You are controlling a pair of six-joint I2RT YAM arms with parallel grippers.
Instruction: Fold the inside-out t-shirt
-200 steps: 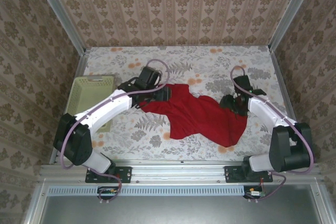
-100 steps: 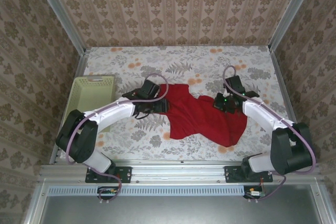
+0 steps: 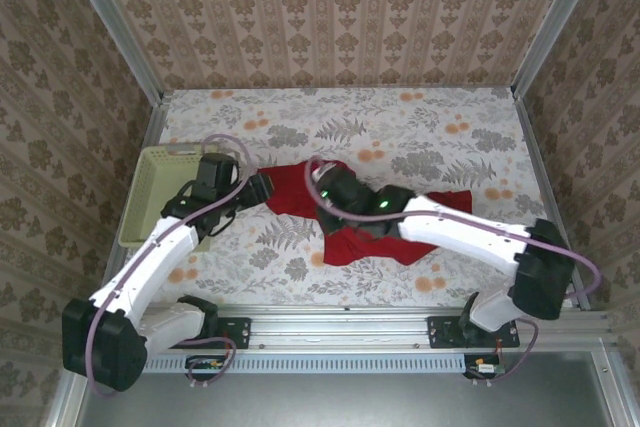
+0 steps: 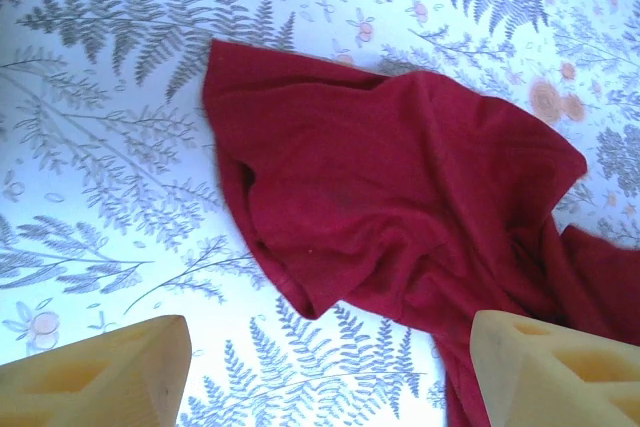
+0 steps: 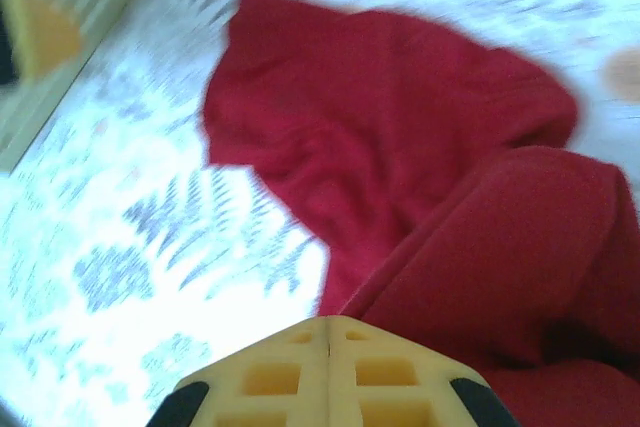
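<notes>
Soft, rumpled red shirt (image 4: 400, 207) on fern-print cloth (image 4: 110, 147); left gripper (image 4: 325, 367) gapes empty, right gripper (image 5: 328, 332) pinches a fold.

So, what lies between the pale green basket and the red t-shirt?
In the top view, the left arm's open fingers hang there over the flowered table, between the basket and the t-shirt.

No readable text, labels, brands, numbers or signs on any visible surface.
</notes>
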